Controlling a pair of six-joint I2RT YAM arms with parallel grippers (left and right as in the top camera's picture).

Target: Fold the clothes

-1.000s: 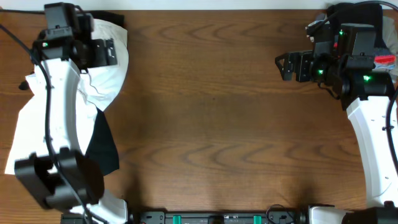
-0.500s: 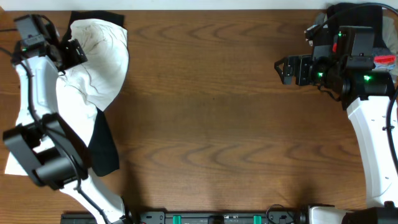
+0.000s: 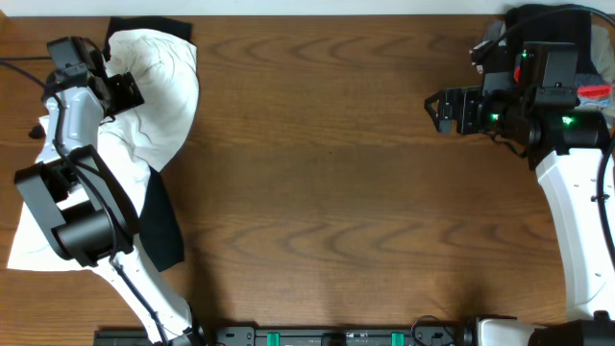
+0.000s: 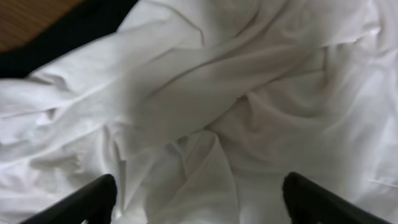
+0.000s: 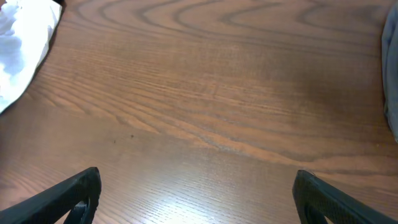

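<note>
A crumpled white garment (image 3: 159,91) lies at the table's far left, on top of a black garment (image 3: 161,231) whose edge shows below it and at the back. My left gripper (image 3: 123,88) is open, hovering over the white cloth's upper folds; in the left wrist view the cloth (image 4: 205,106) fills the frame between the spread fingers (image 4: 93,199), with nothing held. My right gripper (image 3: 438,108) is open and empty above bare wood at the far right; its fingers (image 5: 74,196) show wide apart over the table.
The wooden table (image 3: 336,192) stretches between the two arms. A grey cloth edge (image 5: 392,74) shows at the right of the right wrist view. Dark, grey and red cloths (image 3: 596,92) sit at the back right corner.
My left gripper swung from over the cloth out to the far left edge, then back right a little onto the white garment. The right arm has not moved.
</note>
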